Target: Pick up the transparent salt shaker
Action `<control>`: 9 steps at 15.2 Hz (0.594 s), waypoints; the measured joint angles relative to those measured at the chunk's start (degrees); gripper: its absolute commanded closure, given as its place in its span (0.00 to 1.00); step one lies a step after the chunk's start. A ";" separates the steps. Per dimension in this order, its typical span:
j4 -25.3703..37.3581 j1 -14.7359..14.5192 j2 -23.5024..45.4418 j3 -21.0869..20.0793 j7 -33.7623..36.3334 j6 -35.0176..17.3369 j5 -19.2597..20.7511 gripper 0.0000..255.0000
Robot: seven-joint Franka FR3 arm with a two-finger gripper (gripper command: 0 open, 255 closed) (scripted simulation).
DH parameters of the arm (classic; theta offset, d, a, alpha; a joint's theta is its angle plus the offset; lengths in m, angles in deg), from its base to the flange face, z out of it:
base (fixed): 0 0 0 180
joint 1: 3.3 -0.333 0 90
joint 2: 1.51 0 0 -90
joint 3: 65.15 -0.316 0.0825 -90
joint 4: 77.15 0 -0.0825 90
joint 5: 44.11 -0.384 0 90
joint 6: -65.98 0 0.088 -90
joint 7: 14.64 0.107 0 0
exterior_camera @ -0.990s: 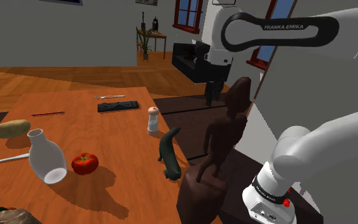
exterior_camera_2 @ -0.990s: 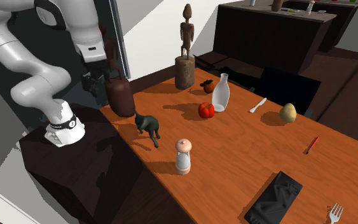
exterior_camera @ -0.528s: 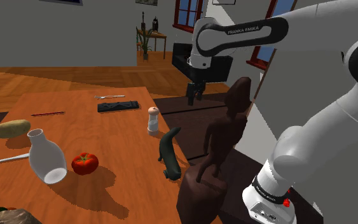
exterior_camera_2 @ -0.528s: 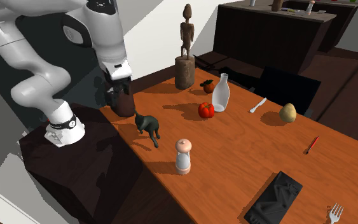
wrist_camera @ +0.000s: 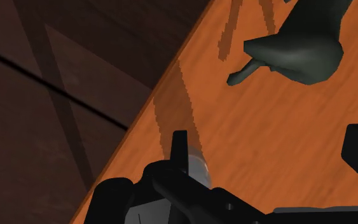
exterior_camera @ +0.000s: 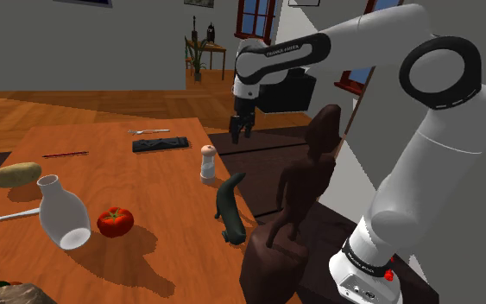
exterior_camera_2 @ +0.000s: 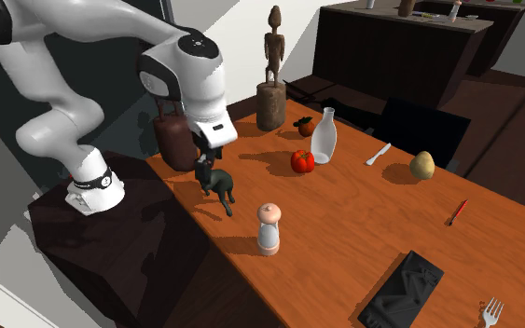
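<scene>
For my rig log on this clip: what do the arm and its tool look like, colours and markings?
The arm has glossy white, rounded links with dark ring-shaped joints. A black band near the wrist carries white Franka Emika lettering. The tool is all black, with two slim fingers. A small red mark sits on the base collar.

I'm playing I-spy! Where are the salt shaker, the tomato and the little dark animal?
salt shaker [exterior_camera: 207,166], shoulder view, on its pale body.
tomato [exterior_camera: 115,223], shoulder view, on its red middle.
dark animal [exterior_camera_2: 218,182], second exterior view, on its back.
</scene>
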 measured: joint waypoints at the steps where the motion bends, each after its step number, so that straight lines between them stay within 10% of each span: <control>1: 1.36 0.00 1.73 0.00 -0.34 -0.31 -0.26 0.00; 9: 20.36 0.36 20.50 -0.40 -2.54 0.21 -2.27 0.00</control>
